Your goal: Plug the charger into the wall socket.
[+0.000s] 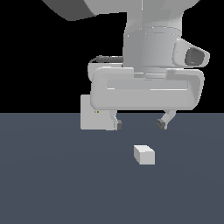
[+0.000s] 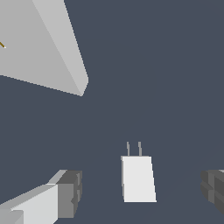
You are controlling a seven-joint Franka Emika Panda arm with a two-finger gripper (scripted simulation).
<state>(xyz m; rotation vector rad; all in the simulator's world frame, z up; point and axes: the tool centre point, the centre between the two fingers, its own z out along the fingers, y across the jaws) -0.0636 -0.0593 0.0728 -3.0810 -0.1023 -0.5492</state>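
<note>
The charger (image 1: 144, 154) is a small white block lying on the dark grey floor, in front of and below my gripper (image 1: 139, 124). In the wrist view the charger (image 2: 138, 178) lies between my two fingertips, its two thin prongs pointing toward the wall socket (image 2: 41, 43). The wall socket (image 1: 92, 114) is a flat upright white plate with two tiny yellowish dots, partly hidden behind my hand at the exterior view's left. My gripper (image 2: 140, 192) is open, empty, and hovering above the charger without touching it.
The dark grey floor (image 1: 52, 175) spreads all around the charger. The arm's large white body (image 1: 151, 39) fills the upper part of the exterior view. Nothing else stands on the floor.
</note>
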